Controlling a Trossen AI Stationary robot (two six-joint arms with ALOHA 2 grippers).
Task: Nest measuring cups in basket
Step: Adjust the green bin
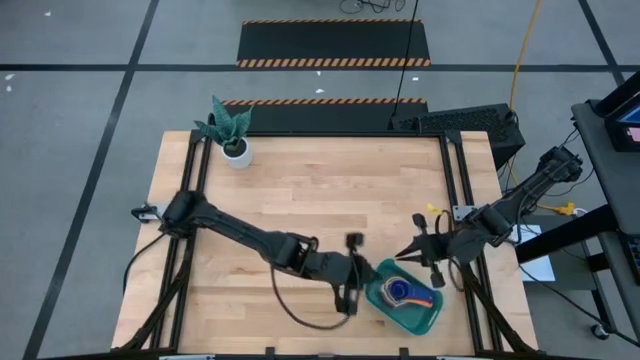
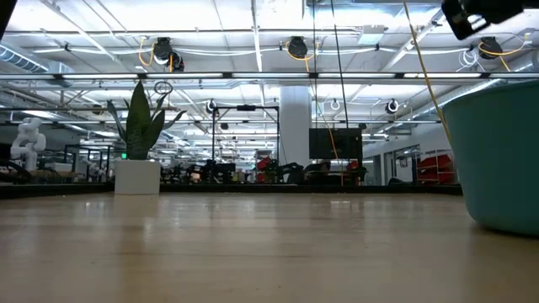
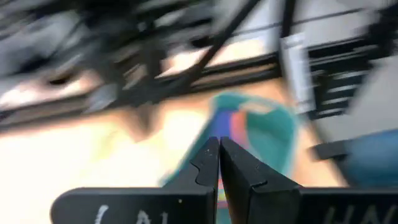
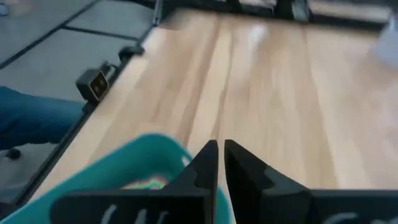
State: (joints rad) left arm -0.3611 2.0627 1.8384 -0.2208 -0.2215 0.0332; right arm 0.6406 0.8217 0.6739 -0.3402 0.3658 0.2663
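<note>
The teal basket (image 1: 432,315) stands at the table's near right. The measuring cups (image 1: 403,290) sit nested inside it, a blue one on top, with an orange handle (image 1: 425,298) sticking out toward the right. In the low view the basket's wall (image 2: 497,160) fills the right edge. My left gripper (image 1: 368,272) hovers shut just left of the basket, pointing at it; its wrist view shows the shut fingertips (image 3: 219,142) before the basket (image 3: 273,127). My right gripper (image 1: 404,253) hangs shut above the basket's far rim, with the basket (image 4: 118,168) below its fingertips (image 4: 221,144).
A white plant pot (image 1: 237,151) with a green plant stands at the far left corner, also seen in the low view as the pot (image 2: 137,177). Black frame rails (image 1: 455,170) run along the table's left and right sides. Bare wood (image 1: 320,190) fills the middle.
</note>
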